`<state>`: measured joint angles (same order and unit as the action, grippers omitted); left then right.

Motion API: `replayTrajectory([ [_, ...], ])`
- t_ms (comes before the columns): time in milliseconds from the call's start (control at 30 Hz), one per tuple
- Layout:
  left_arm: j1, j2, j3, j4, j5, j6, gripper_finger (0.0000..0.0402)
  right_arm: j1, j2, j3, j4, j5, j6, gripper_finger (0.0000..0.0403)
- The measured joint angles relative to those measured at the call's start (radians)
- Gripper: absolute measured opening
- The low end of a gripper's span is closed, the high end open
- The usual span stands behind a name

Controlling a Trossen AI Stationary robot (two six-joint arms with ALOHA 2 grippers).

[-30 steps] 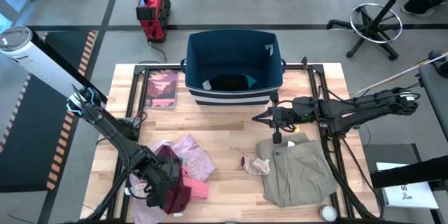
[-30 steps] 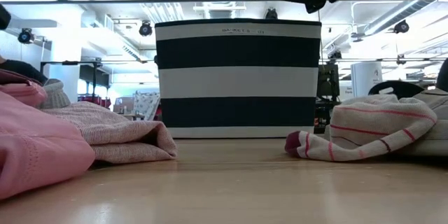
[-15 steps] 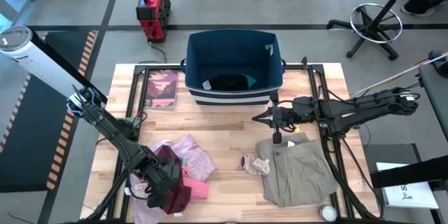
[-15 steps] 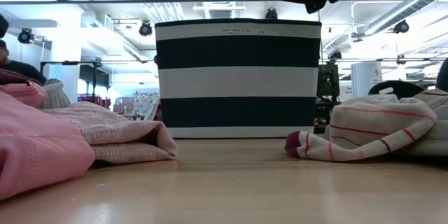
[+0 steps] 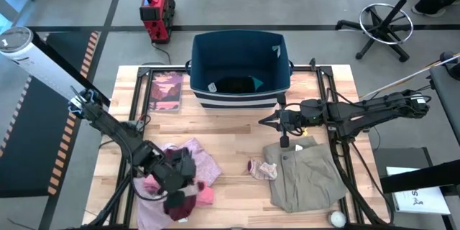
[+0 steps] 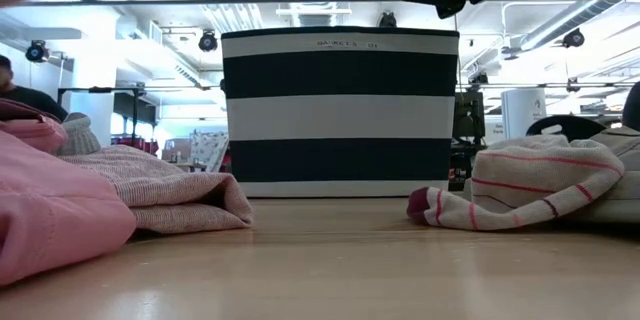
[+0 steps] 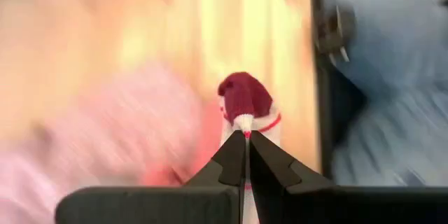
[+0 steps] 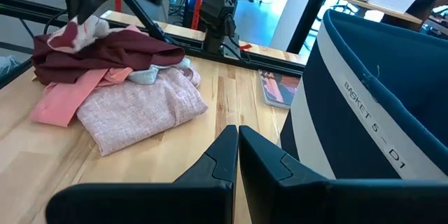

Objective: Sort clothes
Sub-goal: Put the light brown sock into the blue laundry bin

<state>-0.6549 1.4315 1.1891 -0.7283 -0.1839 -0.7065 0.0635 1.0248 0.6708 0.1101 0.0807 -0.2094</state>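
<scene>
My left gripper point(image 5: 183, 176) hovers over the clothes pile at the near left, shut on a small white sock with a maroon toe point(image 7: 245, 101). Under it lie a maroon piece point(image 5: 180, 203), a pale pink knit piece point(image 5: 203, 159) and a salmon-pink piece point(image 5: 206, 196). A beige striped sock point(image 5: 262, 169) lies mid-table, beside a khaki-grey garment point(image 5: 309, 174). My right gripper point(image 5: 266, 121) is shut with nothing in it, above the table between the bin and the khaki garment. My left gripper pinches the white sock between its two fingertips, on the white part just behind the maroon toe point(image 7: 244, 123). In the right wrist view the sock point(image 8: 75, 32) hangs just over the maroon piece; whether it is clear of it, I cannot tell.
A navy bin with white stripes point(image 5: 241, 43) stands at the far middle of the table, with dark cloth on its floor point(image 5: 241, 84). A pink-covered book point(image 5: 167, 90) lies to its left. A white ball point(image 5: 336, 218) sits at the near right corner.
My left gripper has risen off the pile and gone a little toward the table's far edge, taking the small sock with it. The sock now shows as a blur at the low view's top left. The right arm has kept still.
</scene>
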Motion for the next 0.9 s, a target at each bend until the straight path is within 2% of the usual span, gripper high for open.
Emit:
replayTrajectory([
  [233, 0.114, 0.000, 0.120, 0.001, -0.320, 0.264, 0.0000, 0.000, 0.000, 0.000, 0.000, 0.000, -0.013, 0.0000],
  [333, 0.177, -0.009, 0.183, 0.013, -0.379, 0.403, 0.0000, 0.000, 0.000, 0.000, 0.000, 0.000, -0.013, 0.0000],
  [567, 0.358, -0.040, 0.338, 0.156, -0.359, 0.771, 0.0000, 0.000, 0.000, 0.000, 0.003, 0.000, -0.015, 0.0000],
  [767, 0.588, -0.034, 0.482, 0.171, -0.180, 0.935, 0.0000, 0.000, 0.000, 0.000, 0.005, 0.000, -0.015, 0.0000],
  [900, 0.750, -0.015, 0.520, 0.198, -0.079, 0.995, 0.0000, 0.000, 0.000, 0.000, 0.008, 0.000, -0.013, 0.0000],
])
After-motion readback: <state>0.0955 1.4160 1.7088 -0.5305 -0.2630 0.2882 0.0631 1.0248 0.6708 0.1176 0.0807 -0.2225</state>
